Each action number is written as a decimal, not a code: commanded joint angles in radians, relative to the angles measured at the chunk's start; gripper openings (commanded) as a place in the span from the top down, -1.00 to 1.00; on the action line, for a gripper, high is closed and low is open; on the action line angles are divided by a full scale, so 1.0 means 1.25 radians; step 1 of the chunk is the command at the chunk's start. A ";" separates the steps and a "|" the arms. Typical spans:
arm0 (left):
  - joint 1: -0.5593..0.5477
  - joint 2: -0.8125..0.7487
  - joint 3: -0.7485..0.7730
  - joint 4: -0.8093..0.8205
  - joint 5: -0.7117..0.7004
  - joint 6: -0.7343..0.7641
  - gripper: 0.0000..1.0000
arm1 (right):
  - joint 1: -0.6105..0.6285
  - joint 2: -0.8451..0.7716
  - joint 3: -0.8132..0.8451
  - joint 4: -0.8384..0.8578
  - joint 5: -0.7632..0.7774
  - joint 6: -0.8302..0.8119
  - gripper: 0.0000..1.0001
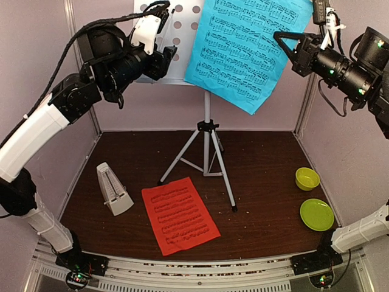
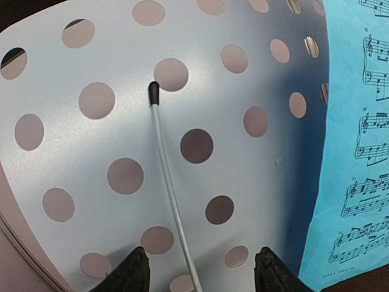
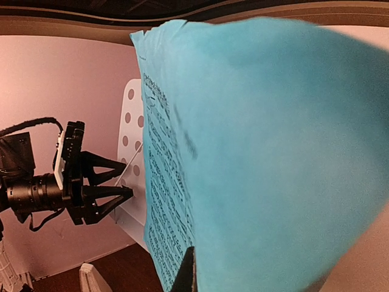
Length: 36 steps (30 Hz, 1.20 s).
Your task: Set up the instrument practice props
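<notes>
Blue music sheet (image 1: 249, 48) between right fingers (image 3: 187, 277), over white perforated desk (image 1: 187, 33).

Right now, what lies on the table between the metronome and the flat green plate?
In the top view, the red music sheet and the tripod's near leg lie between the metronome and green plate.

two music sheets (image 1: 246, 48) (image 1: 179, 214), one stand (image 1: 207, 115), one metronome (image 1: 112, 188), two dishes (image 1: 307, 178) (image 1: 316, 214)
</notes>
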 commanded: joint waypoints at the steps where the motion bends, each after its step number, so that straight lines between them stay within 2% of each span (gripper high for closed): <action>1: 0.030 0.022 0.066 0.042 -0.017 0.013 -0.19 | -0.023 0.048 0.082 0.021 -0.038 -0.009 1.00; 7: 0.043 0.046 0.091 0.051 -0.011 0.034 -0.08 | -0.045 0.107 0.157 0.020 -0.049 -0.012 1.00; 17: 0.046 0.029 0.032 0.136 -0.003 0.068 0.78 | -0.054 0.163 0.194 0.033 -0.026 -0.020 1.00; 21: 0.046 0.010 -0.026 0.213 0.010 0.073 0.99 | -0.055 0.178 0.205 0.035 0.007 -0.031 1.00; 30: 0.046 -0.067 -0.234 0.485 0.087 0.122 1.00 | -0.055 0.205 0.225 0.053 0.058 -0.051 1.00; 36: 0.047 -0.097 -0.294 0.536 0.196 0.174 1.00 | -0.055 0.241 0.268 0.074 0.027 -0.087 1.00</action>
